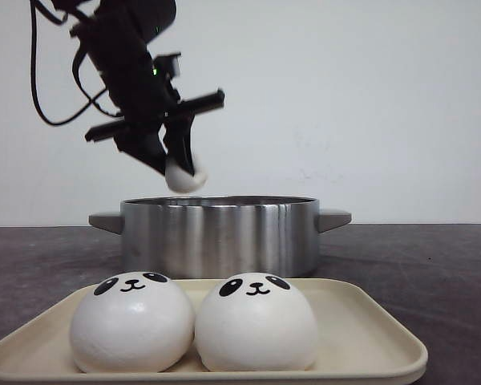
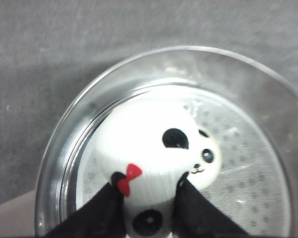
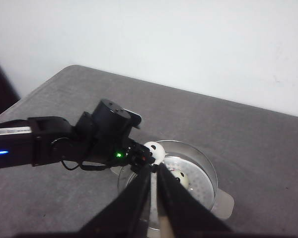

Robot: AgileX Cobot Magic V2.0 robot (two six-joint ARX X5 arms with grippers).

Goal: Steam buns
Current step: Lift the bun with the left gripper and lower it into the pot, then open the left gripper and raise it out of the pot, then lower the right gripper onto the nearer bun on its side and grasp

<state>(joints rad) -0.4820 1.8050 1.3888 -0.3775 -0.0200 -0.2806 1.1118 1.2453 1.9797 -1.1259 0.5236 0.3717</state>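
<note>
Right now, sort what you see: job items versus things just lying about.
Job:
held bun in left gripper
steel pot
bun inside pot
left tray bun
right tray bun
cream tray

Lying about:
only grey table, white wall

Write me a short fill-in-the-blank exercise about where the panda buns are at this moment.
1. The left gripper holds one panda bun above the steel ____.
2. The number of buns resting on the cream tray is ____.
3. A second bun already lies ____ the steamer pot.

Missing words: pot; two; inside
</note>
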